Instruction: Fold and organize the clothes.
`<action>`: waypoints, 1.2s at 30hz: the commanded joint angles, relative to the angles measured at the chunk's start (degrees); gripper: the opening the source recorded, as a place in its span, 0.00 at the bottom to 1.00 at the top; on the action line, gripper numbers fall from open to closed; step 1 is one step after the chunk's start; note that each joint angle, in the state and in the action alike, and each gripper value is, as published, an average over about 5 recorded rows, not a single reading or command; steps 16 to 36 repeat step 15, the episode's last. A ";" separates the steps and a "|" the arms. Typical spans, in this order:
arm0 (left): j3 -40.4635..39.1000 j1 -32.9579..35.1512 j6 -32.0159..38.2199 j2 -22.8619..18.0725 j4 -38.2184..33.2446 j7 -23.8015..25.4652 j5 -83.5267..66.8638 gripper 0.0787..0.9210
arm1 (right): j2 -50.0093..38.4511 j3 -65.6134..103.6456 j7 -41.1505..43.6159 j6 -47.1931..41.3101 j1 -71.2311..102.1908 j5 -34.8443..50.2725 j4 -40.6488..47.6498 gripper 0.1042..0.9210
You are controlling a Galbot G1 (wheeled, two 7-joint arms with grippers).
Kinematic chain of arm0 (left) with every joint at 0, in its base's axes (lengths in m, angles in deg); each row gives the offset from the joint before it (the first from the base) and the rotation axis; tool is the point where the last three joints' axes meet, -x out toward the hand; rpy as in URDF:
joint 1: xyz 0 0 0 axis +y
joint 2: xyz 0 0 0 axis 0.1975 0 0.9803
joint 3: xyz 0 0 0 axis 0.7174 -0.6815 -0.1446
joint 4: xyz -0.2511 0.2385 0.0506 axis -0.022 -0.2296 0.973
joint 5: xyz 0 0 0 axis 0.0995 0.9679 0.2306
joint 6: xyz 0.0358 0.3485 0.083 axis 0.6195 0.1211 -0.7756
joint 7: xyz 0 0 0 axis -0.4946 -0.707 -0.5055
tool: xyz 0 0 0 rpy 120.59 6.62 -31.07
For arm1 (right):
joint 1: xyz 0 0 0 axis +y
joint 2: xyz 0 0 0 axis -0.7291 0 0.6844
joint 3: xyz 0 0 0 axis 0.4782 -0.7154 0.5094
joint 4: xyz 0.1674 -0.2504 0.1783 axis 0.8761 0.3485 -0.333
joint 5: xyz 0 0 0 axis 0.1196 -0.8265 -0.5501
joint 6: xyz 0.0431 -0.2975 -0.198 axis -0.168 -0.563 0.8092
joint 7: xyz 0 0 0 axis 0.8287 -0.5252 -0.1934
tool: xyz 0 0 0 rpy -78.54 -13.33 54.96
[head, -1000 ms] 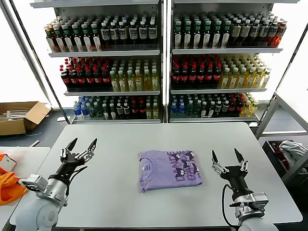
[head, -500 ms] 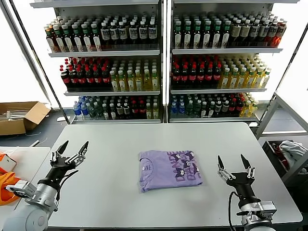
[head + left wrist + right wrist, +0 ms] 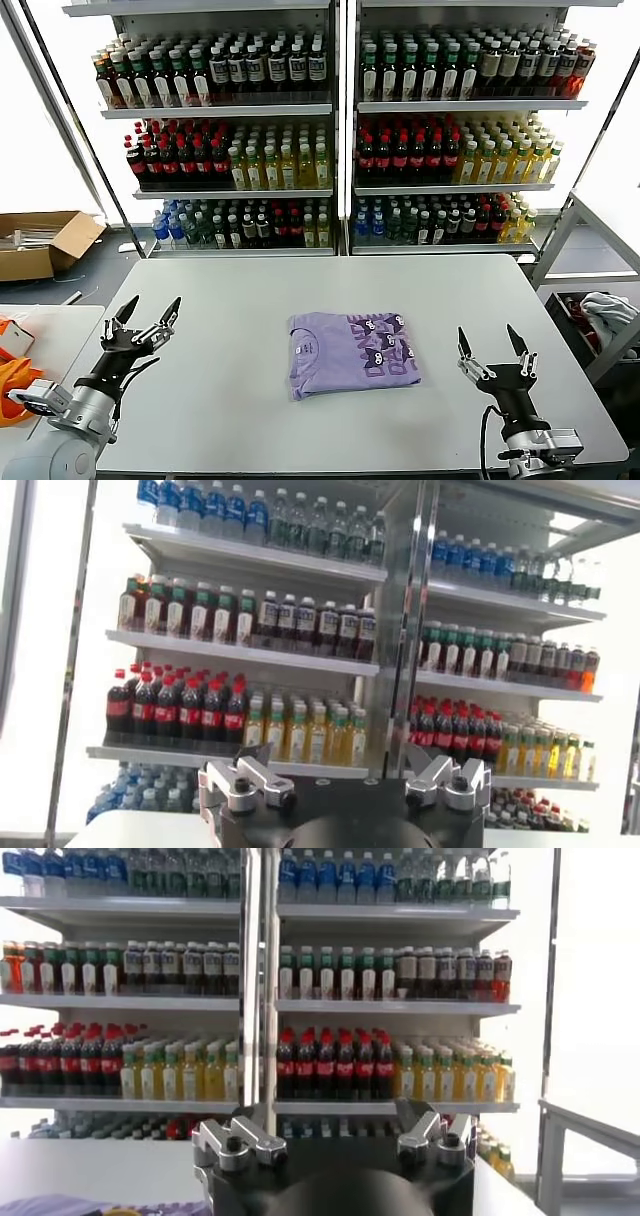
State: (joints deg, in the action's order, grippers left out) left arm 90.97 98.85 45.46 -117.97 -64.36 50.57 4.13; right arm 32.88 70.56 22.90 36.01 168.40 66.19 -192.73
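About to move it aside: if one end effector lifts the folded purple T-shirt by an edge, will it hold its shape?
Probably not. The folded T-shirt is thin soft cloth in loose layers, so it would likely droop and unfold. It looks light, lying flat on the table; pushing may bunch it rather than slide it. Both the left end effector and right end effector are open, clear of it.

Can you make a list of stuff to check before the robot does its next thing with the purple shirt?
1. T-shirt folded into a neat rectangle: ok.
2. T-shirt fully on the table, away from the edges: ok.
3. Left gripper open, holding nothing, off to the shirt's left: ok.
4. Right gripper open, holding nothing, off to the shirt's right: ok.
5. Nothing lying on top of the shirt: ok.
6. Layers underneath folded evenly: cannot tell.
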 commanded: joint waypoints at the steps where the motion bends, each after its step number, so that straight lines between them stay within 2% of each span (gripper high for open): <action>1: -0.03 -0.03 0.05 -0.20 0.26 0.37 0.28 0.88 | 0.37 0.60 0.51 0.85 1.04 -0.63 -0.18 0.88; 36: -0.02 0.21 0.26 -0.36 0.30 0.57 0.52 0.88 | 0.68 -0.11 1.49 2.17 2.06 -2.08 -0.99 0.88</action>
